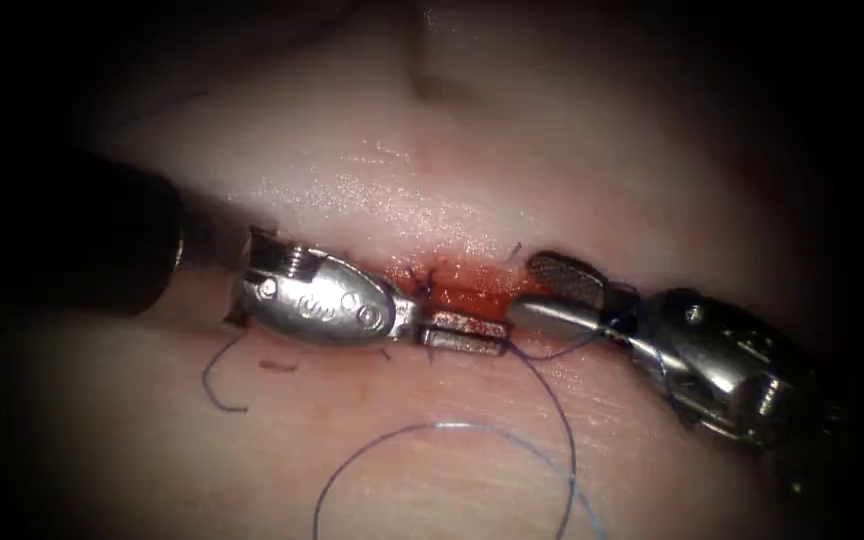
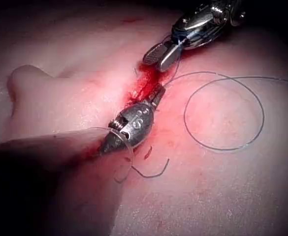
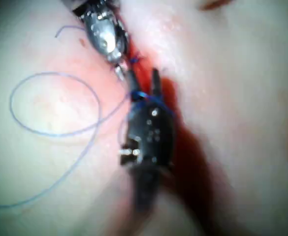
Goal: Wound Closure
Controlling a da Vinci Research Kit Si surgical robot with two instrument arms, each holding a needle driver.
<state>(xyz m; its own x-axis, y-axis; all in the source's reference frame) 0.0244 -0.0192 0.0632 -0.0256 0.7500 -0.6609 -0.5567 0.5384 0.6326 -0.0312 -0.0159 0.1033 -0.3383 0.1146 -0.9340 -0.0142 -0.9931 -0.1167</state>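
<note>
Tissue (image 1: pixel 472 140) underlies both tools: left claw (image 1: pixel 464 334) closed on the thread; right claw (image 1: pixel 542 292) spread wide, thread (image 1: pixel 562 420) draped across it.

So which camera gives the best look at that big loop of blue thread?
The left wrist view: the thread lies there as one whole ring on the tissue. In the endoscope view the loop runs off the picture's edge. The right wrist view shows it whole too, but softer.
</note>
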